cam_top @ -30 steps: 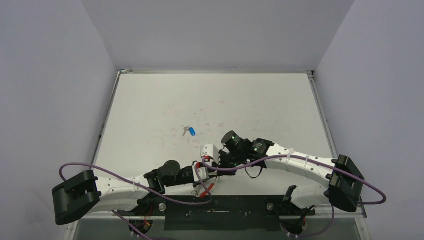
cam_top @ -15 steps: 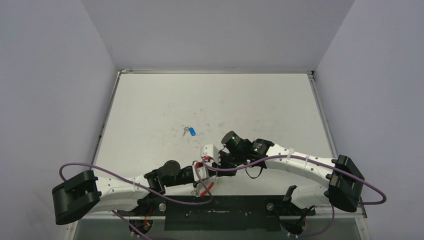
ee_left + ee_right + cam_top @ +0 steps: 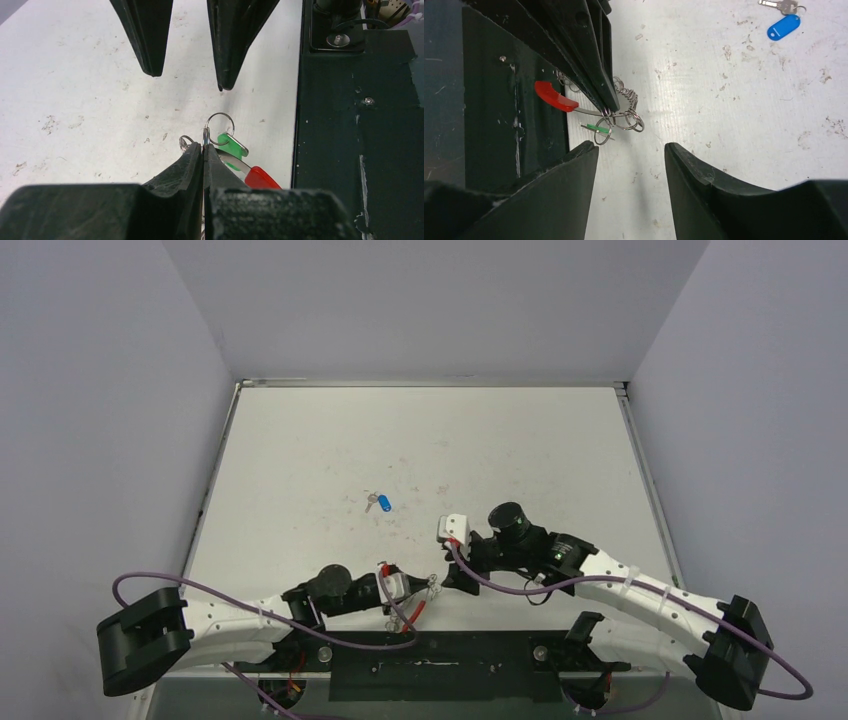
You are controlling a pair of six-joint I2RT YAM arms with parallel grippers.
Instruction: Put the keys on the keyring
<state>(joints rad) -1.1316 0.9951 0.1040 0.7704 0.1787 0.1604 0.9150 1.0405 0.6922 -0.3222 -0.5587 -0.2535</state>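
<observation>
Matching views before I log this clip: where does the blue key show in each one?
Top external: the blue key lies just left of centre.
Left wrist: not in it.
Right wrist: top right corner.
Shared landmark: the red sleeve of the keyring, low centre in top external, lower right of centre in left wrist, left of centre in right wrist.

The right gripper (image 3: 631,150), fingers spread, has bare table (image 3: 724,125) directly ahead, up to the left gripper (image 3: 608,107), which is pinched on the keyring (image 3: 623,119) and bars that path. The green key (image 3: 596,128) dangles just ahead of the right gripper's left-hand finger. Left of it lies the black base plate (image 3: 489,100); ahead-right, open table reaches the blue key (image 3: 783,26)
</observation>
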